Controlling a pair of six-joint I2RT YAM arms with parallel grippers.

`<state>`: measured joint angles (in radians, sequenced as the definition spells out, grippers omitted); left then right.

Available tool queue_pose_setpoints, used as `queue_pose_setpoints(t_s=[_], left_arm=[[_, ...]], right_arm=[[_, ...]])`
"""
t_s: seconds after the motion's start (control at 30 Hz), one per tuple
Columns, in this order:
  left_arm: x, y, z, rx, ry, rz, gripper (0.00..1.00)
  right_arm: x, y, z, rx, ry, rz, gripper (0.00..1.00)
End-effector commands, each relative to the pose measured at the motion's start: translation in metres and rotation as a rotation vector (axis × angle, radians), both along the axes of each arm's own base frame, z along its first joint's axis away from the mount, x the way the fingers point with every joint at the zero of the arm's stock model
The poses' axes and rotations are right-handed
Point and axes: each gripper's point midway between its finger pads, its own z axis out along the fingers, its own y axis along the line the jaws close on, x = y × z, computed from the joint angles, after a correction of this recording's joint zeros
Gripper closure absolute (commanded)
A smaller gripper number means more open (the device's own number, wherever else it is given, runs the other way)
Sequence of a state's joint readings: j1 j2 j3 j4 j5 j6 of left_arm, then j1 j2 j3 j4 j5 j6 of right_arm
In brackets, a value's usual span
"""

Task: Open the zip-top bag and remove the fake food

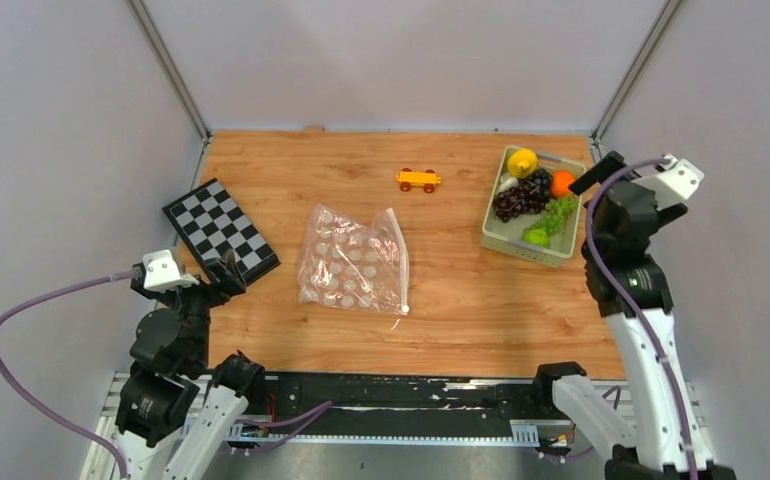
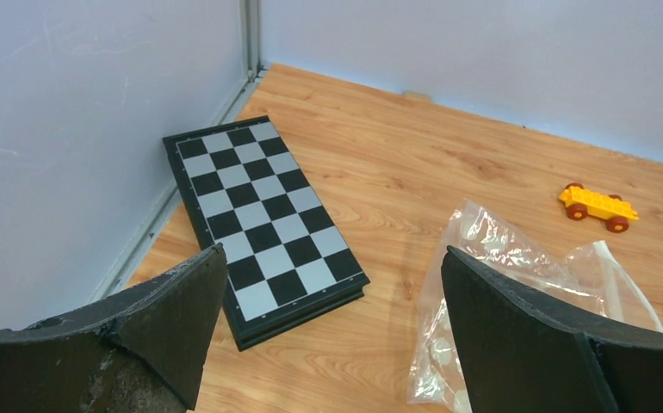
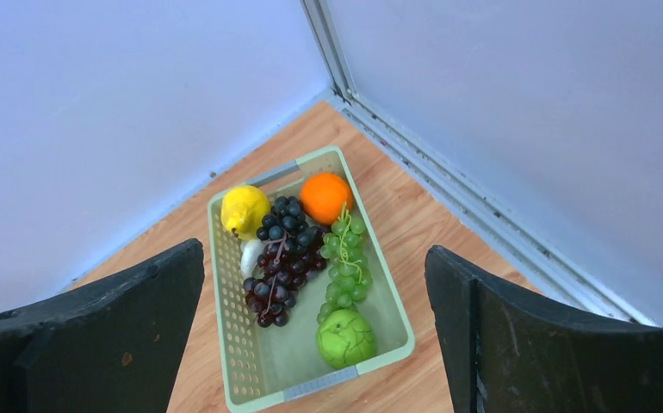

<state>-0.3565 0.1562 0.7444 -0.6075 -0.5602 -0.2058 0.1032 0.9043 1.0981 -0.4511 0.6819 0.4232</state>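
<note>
Seemingly emptied: zip-top bag (image 1: 353, 262) lay flat, fake food (image 1: 521, 197) sat in basket (image 1: 521, 250). Left gripper (image 2: 333, 258), right gripper (image 3: 315, 249): both spread, holding nothing; best parked clear of bag.

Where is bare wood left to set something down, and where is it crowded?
Bare: between the zip-top bag and the basket; the far corner between the chessboard and the toy car; the near edge by the bag. Crowded: the basket, holding the fake food.

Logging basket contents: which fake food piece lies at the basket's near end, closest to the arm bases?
The round light-green plastic piece, sitting at the pale green basket's near end; yellow lemon and orange ball sit at the far end.
</note>
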Motion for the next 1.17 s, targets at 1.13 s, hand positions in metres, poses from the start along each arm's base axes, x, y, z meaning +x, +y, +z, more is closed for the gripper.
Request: queue_pose_setpoints(t_s=[1.13], left_arm=[[-0.006, 0.007, -0.015, -0.045, -0.007, 0.038, 0.0]], right_arm=[[-0.143, 0.017, -0.026, -0.265, -0.258, 0.275, 0.0]])
